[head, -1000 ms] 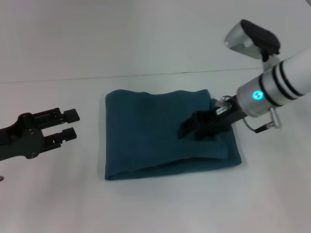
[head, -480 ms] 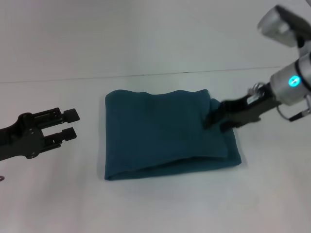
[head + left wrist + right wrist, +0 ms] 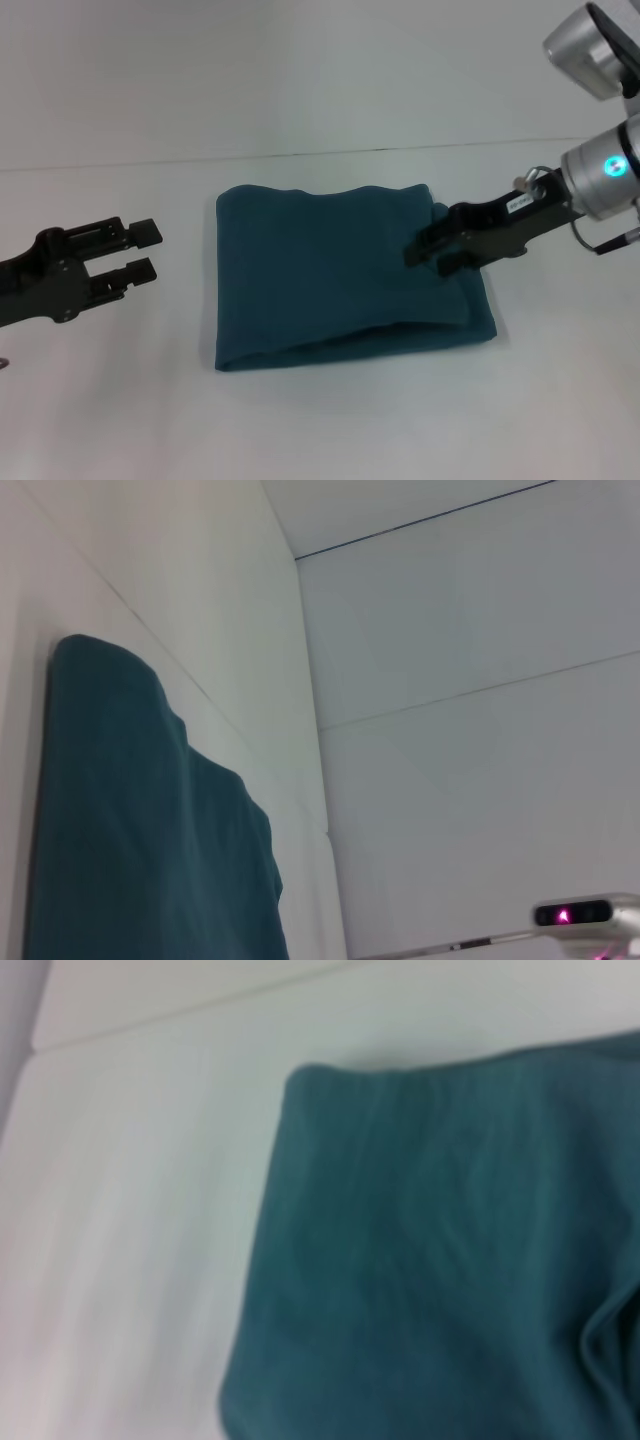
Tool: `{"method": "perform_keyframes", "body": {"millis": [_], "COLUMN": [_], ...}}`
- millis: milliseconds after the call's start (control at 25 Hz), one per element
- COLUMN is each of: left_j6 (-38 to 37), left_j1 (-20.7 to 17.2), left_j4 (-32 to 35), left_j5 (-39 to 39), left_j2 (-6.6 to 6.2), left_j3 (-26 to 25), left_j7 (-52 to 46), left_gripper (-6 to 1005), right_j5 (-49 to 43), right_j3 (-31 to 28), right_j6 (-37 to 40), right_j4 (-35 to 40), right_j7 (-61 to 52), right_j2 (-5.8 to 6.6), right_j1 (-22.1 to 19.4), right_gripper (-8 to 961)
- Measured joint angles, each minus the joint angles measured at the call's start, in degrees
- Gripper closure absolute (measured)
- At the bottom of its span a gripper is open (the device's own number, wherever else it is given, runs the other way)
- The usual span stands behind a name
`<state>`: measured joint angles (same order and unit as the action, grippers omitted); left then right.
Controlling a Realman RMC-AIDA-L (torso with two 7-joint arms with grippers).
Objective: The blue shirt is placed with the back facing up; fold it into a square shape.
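The blue shirt point(image 3: 345, 275) lies mid-table, already folded into a near-square, its layered hem nearest the robot. The task looks close to done, bar some tidying. At nine o'clock of it, well apart, the left gripper point(image 3: 143, 250) waits parked with its fingers spread and nothing between them. At three o'clock the right gripper point(image 3: 432, 250) hangs over the shirt's right edge, probably to smooth it (whether it is clenched or released I cannot tell). Beyond lies plain white table point(image 3: 330, 90).
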<state>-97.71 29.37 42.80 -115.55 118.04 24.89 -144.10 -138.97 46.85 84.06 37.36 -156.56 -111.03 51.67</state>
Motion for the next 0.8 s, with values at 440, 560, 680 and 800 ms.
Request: {"method": "perform_keyframes", "body": {"millis": [440, 560, 680, 800], "left_j6": [0.6, 0.7, 0.8, 0.9], "left_j1": [-0.1, -0.1, 0.0, 0.0], "left_j4": [0.0, -0.2, -0.6, -0.7], "left_j5": [0.3, 0.3, 0.3, 0.3], "left_j2": [0.0, 0.0, 0.0, 0.0], "left_j3": [0.0, 0.0, 0.0, 0.0], "left_j7": [0.0, 0.0, 0.1, 0.1], "left_gripper": [355, 355, 355, 355], "right_j5": [-4.7, -4.7, -4.7, -4.7], "right_j3": [2.6, 2.7, 2.8, 3.6], "right_j6": [-17.3, -21.5, -24.6, -27.4], "right_j4": [-0.7, -2.0, -4.3, -7.1], "right_j7": [-2.1, -2.2, -2.3, -2.2], "right_j2": [-2.03, -2.55, -2.89, -3.11], "right_j1": [0.1, 0.4, 0.9, 1.5], "right_gripper": [343, 346, 349, 352]}}
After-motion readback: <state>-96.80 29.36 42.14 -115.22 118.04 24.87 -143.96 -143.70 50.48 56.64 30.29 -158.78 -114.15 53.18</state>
